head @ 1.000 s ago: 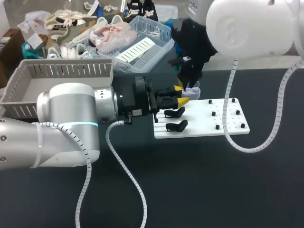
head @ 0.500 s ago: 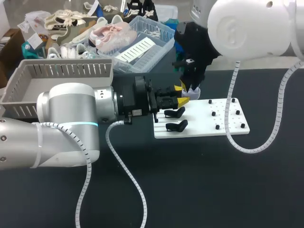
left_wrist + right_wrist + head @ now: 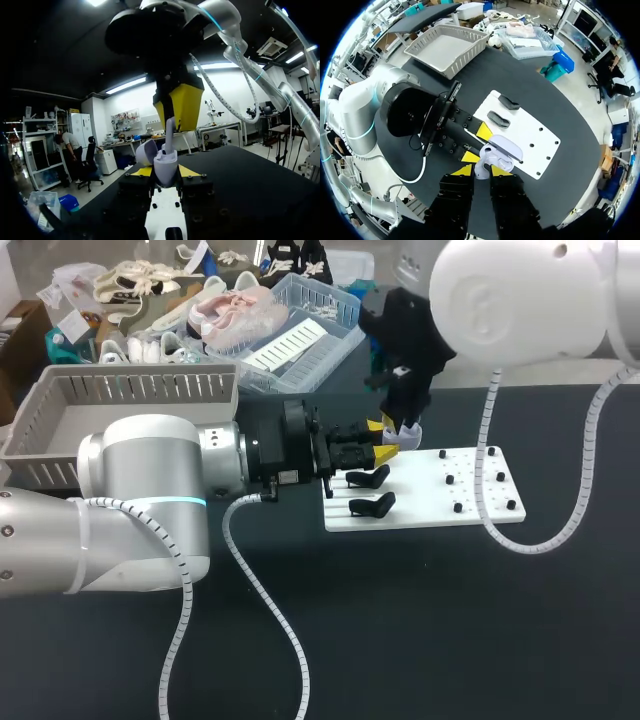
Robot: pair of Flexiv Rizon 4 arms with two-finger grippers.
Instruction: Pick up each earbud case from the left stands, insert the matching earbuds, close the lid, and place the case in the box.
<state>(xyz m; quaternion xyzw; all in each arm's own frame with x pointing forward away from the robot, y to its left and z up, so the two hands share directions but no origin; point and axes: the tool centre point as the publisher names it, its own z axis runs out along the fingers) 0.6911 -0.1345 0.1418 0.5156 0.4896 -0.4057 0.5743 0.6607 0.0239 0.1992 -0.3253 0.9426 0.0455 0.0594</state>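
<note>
your left claw [image 3: 381,438] is clamped on the small pale lilac plastic earbud case [image 3: 165,164], one yellow tip on each side. it holds the case above the far edge of the flat white plastic board [image 3: 430,512], toward its left end, with the lid hinged open and tipped away. your right claw [image 3: 480,171] comes down from above and pinches a slim white earbud [image 3: 169,134] by its upper part. the stem points into the case's mouth; i can't tell whether it has seated.

the risks from here, as i judge them:

- the bud may be off-line with its socket. pushing down then jams it on the rim, or twists the case in the left claw's grip.
- the two pairs of yellow tips are very close. a small sideways drift could knock them together and shake the case loose.
- the open lid sits just beside the right claw's finger. a careless retreat could catch it and snap it shut on a half-seated bud.
- if you let go before the bud is home, it may tip out onto the board or the dark table.

the two black curved stands [image 3: 368,477] on the board look bare. the grey slatted plastic box [image 3: 150,388] waits well apart at the far left, so the carry comes later.
</note>
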